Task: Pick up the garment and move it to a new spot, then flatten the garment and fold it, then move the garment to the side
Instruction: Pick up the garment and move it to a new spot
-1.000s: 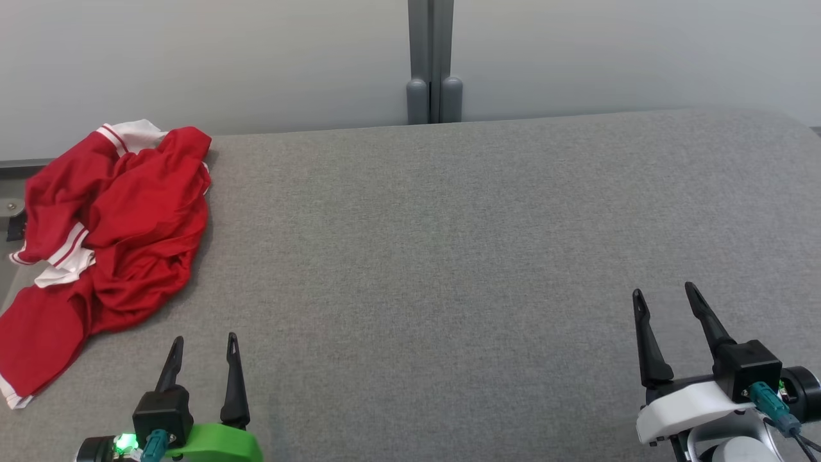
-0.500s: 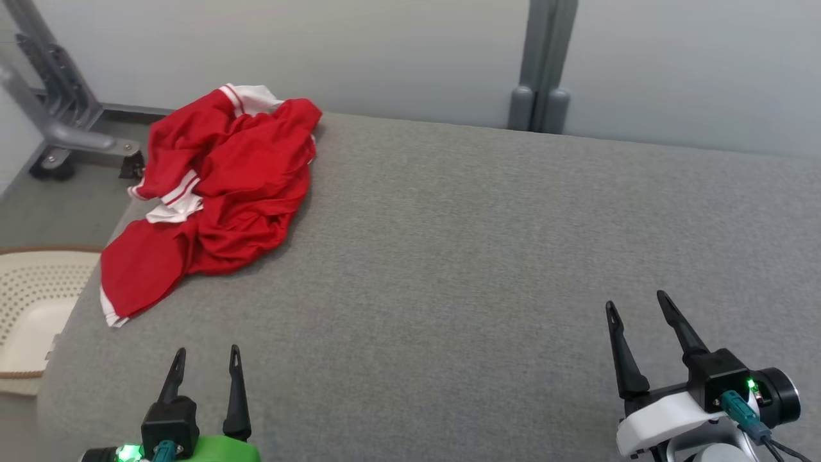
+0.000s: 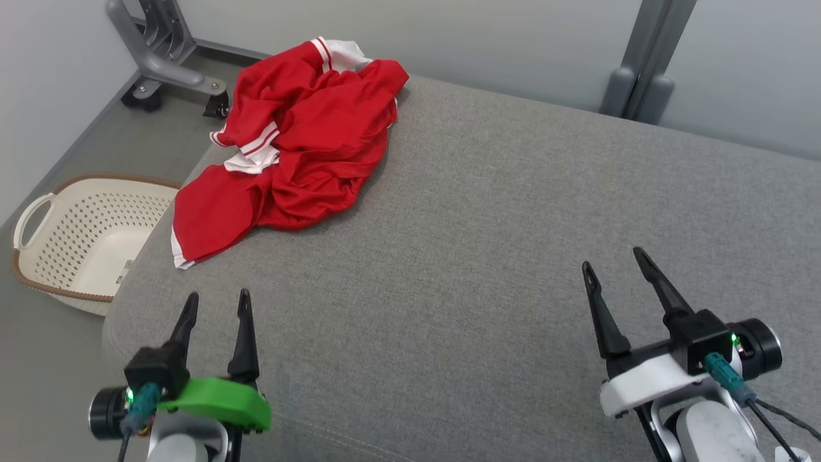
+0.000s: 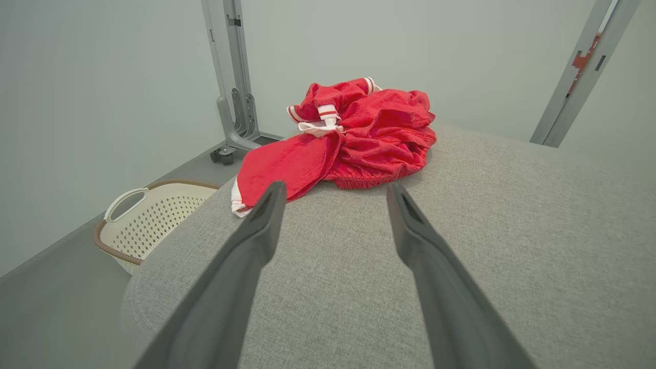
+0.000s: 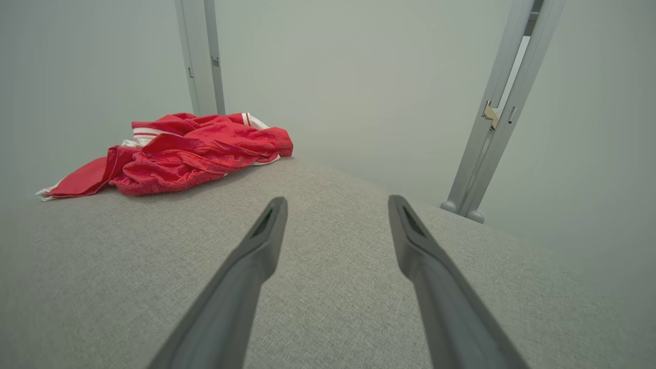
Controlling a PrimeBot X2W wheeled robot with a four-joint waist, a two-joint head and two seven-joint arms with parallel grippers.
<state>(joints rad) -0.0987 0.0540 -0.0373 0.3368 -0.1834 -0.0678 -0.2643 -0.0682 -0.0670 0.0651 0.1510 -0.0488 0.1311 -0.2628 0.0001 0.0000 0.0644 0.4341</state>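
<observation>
Red garment (image 3: 301,135) sits bunched at table (image 3: 513,224) edge, by basket (image 3: 38,212). Left gripper (image 3: 218,295) & right gripper (image 3: 612,258) gape empty; weak pinch cd tip it off.

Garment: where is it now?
Head view, upper left: garment crumpled at the far-left corner of the grey surface, beyond the left gripper, near the basket.
</observation>
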